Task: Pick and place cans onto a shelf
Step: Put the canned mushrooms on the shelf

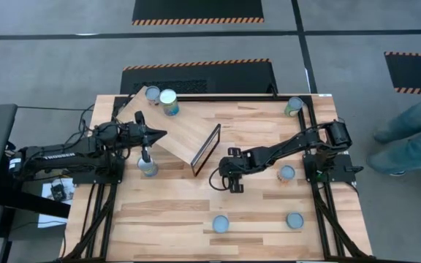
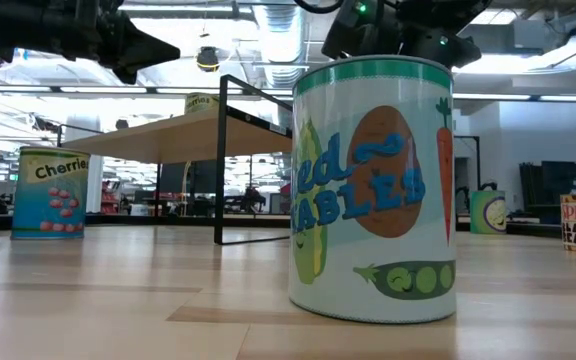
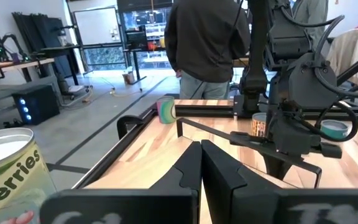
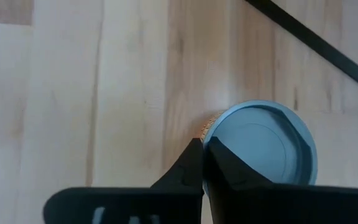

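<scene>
A vegetables can (image 2: 373,190) stands on the plank tabletop (image 2: 118,300), workshop behind.

A robotics lab: hazard-striped floor mats (image 1: 197,10), exposed ceiling ducts (image 2: 278,25), workbenches (image 3: 17,65).

My table, as the cans lie

The shelf (image 1: 185,131) slants across the table's (image 1: 196,219) middle-left with two cans (image 1: 161,99) on its far end. My left gripper (image 1: 156,134) lies over it, a can (image 1: 148,167) just beside; my right gripper (image 1: 232,183) hangs right of the shelf's framed end, above a can (image 4: 260,146). Other cans stand scattered on the right half and near the front edge.
</scene>
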`<move>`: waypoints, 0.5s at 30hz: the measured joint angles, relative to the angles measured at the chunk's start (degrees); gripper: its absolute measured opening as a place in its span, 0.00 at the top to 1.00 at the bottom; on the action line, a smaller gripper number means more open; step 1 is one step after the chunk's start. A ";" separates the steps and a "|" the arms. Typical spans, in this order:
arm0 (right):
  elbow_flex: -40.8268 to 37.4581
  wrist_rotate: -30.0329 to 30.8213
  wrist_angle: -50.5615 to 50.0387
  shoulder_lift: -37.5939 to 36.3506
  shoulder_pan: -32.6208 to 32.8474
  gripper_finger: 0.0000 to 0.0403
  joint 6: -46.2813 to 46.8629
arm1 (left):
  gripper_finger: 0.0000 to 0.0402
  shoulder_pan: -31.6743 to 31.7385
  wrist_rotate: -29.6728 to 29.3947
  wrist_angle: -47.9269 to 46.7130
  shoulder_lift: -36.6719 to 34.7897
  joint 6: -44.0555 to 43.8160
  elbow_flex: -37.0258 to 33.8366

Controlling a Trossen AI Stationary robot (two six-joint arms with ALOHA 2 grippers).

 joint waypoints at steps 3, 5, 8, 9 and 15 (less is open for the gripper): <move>0.00 -0.42 -0.02 0.00 0.01 0.94 0.33 | 1.00 0.00 0.00 -0.20 0.00 0.00 0.00; 0.00 -0.48 -0.04 0.00 0.14 0.94 0.34 | 1.00 0.00 0.00 -0.19 0.00 0.00 0.00; 0.00 -0.70 -0.07 -0.02 0.22 0.95 0.45 | 1.00 0.00 0.00 -0.20 0.00 0.00 0.00; 0.00 -1.02 -0.07 -0.02 0.22 0.95 0.50 | 1.00 0.00 0.00 -0.20 0.00 0.00 0.00; 0.58 -1.90 -1.48 -0.09 0.51 0.95 0.90 | 1.00 0.00 0.00 -0.20 0.00 0.00 0.00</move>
